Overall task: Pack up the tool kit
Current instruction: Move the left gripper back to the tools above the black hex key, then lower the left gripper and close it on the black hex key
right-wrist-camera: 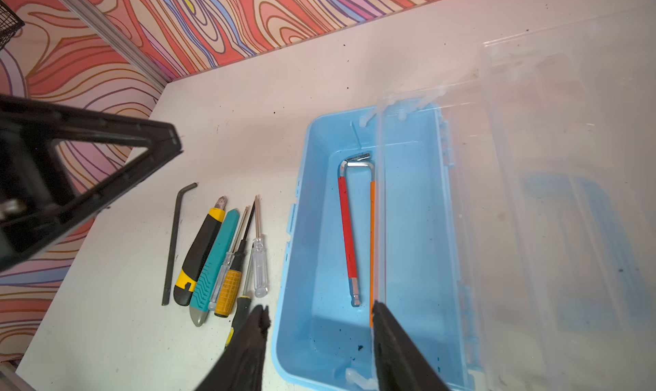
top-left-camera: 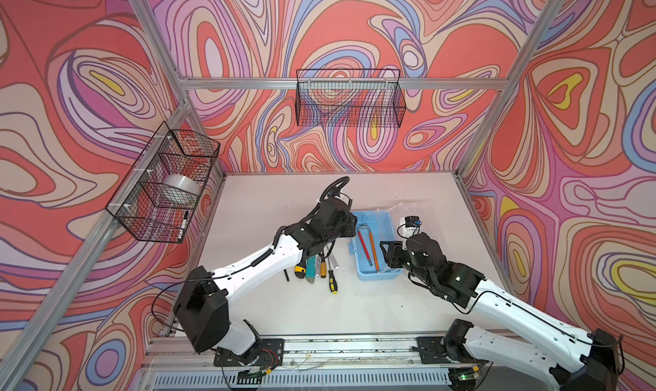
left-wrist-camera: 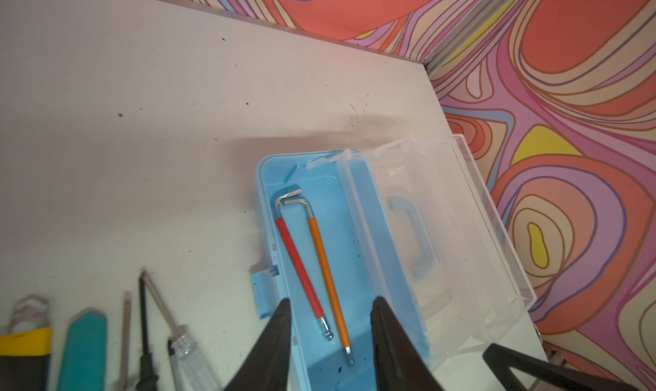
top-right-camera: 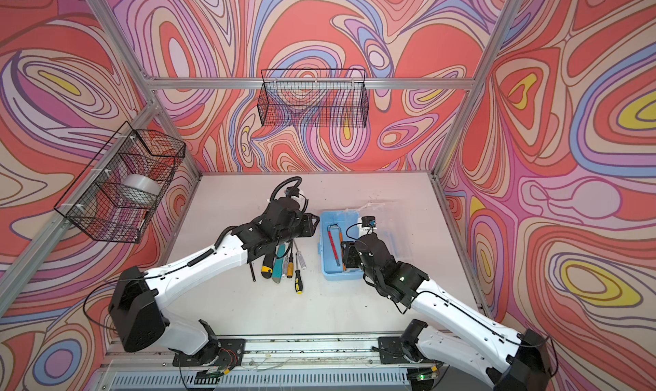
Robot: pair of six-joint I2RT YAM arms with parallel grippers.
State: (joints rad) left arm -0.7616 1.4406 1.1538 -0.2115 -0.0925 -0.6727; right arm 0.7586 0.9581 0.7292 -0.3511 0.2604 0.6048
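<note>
Now, on the tabletop point(top-left-camera: 269, 201), right of its middle and nearer the right edge than the left: a light-blue box point(top-left-camera: 372, 275), with its clear lid point(left-wrist-camera: 479, 229) swung back toward the right edge. Flat on the floor of that box, side by side: a red hex key point(left-wrist-camera: 301, 265) and an orange hex key point(left-wrist-camera: 328, 272), bent ends together at the far end. Just left of the box, out on the bare tabletop, in a tight row running left to right: a black hex key point(right-wrist-camera: 172, 243), a yellow-and-black knife point(right-wrist-camera: 198, 254), a teal knife point(right-wrist-camera: 213, 265), an orange-handled screwdriver point(right-wrist-camera: 227, 293), a clear-handled screwdriver point(right-wrist-camera: 260, 265) and, closest to the near edge, a black-and-yellow screwdriver point(top-left-camera: 332, 282).

Raised by the left wall of the box: the left gripper point(left-wrist-camera: 332, 300), fingers point(left-wrist-camera: 280, 336) partly spread, gripping nothing, with only the two coloured keys below in the gap. Over the near half of the box: the right gripper point(right-wrist-camera: 319, 306), fingers point(right-wrist-camera: 390, 343) likewise partly spread and gripping nothing. The finger nearer the lid does not touch the orange key's end.

Off the tabletop, on the left wall: a black wire basket point(top-left-camera: 163, 187) with a pale roll point(top-left-camera: 179, 190) inside.
</note>
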